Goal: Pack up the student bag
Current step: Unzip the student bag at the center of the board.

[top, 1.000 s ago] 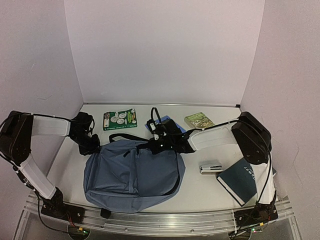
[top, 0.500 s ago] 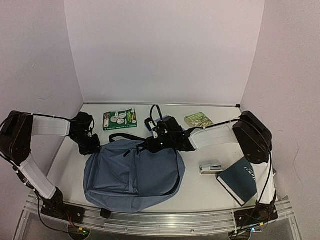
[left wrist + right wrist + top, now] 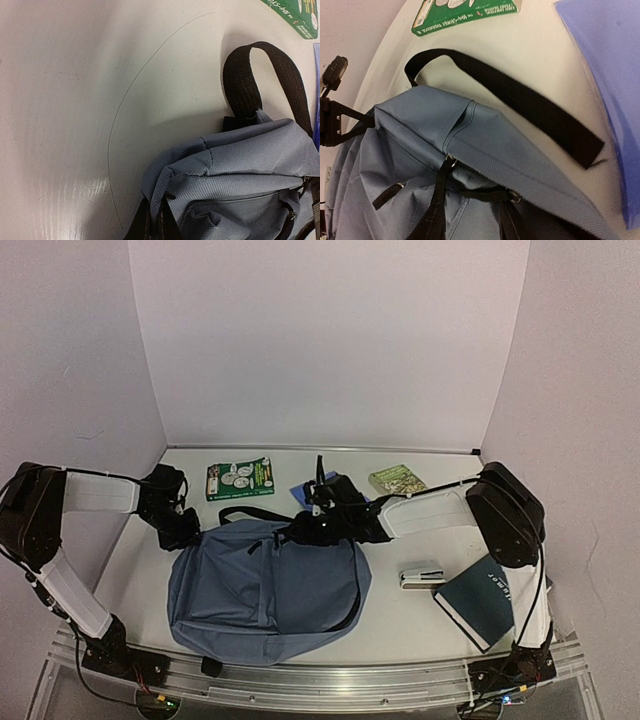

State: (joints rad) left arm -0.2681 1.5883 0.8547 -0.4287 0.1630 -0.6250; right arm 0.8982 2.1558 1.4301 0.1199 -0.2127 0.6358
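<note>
The student bag (image 3: 262,590) lies flat at lower centre of the top view, its top edge toward the back wall. The left gripper (image 3: 187,531) is closed on a fold of fabric at the bag's upper-left corner, probably to anchor that side while the mouth is spread. The right gripper (image 3: 304,530) sits at the top edge beside the carry strap (image 3: 510,95); whether its claw is open or closed cannot be told. The green booklet (image 3: 240,478) and dark notebook (image 3: 483,602) lie outside the bag
</note>
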